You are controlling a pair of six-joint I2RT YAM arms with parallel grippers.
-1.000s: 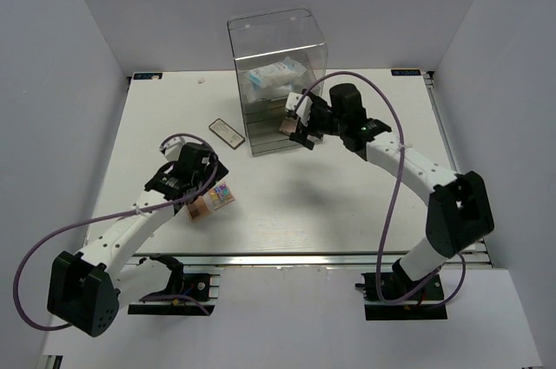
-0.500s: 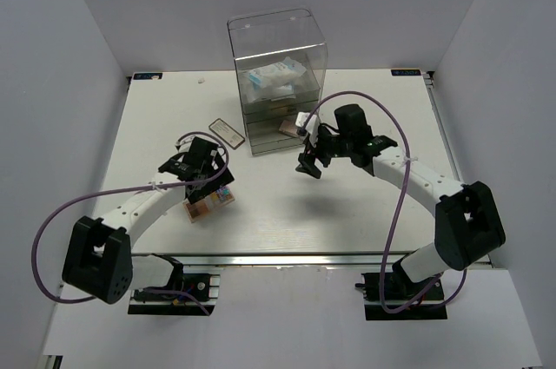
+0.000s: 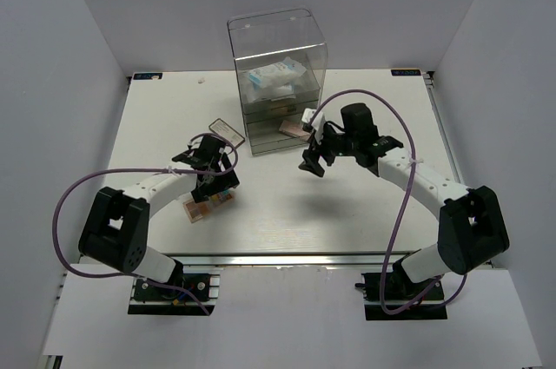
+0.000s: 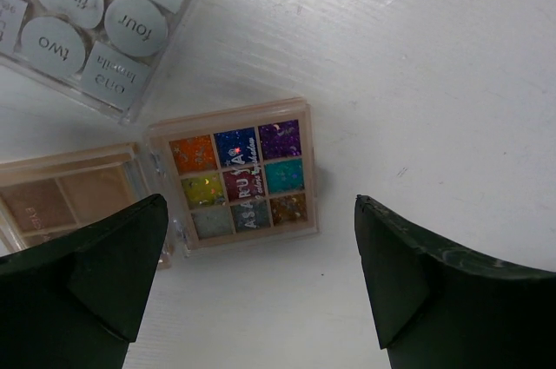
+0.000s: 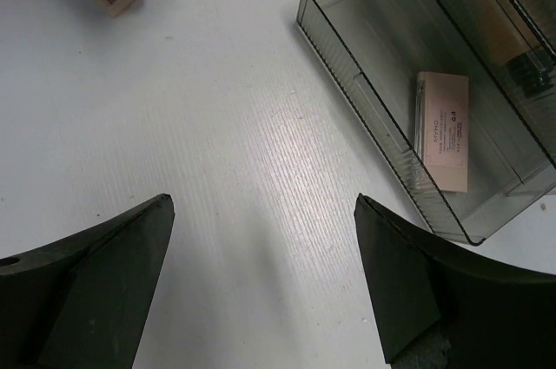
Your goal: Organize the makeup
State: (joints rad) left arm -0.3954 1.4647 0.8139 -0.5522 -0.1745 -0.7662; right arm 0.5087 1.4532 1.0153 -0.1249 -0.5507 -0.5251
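- Left jaws, spread wide and holding nothing, hover over the multicoloured palette (image 4: 236,176), which lies flat on the table (image 4: 417,56).
- The peach palette (image 4: 61,200) lies against one side of it; the white-grid palette (image 4: 95,13) lies nearby.
- Right jaws are also parted and empty, above bare table beside a clear drawer (image 5: 365,100) holding the pink palette (image 5: 443,130).

My links (image 3: 156,185) white, joint housings (image 3: 117,230) black. Purple cable (image 3: 57,213) loops along each arm. My jaws dark, matte, wedge-shaped, pointed tips.
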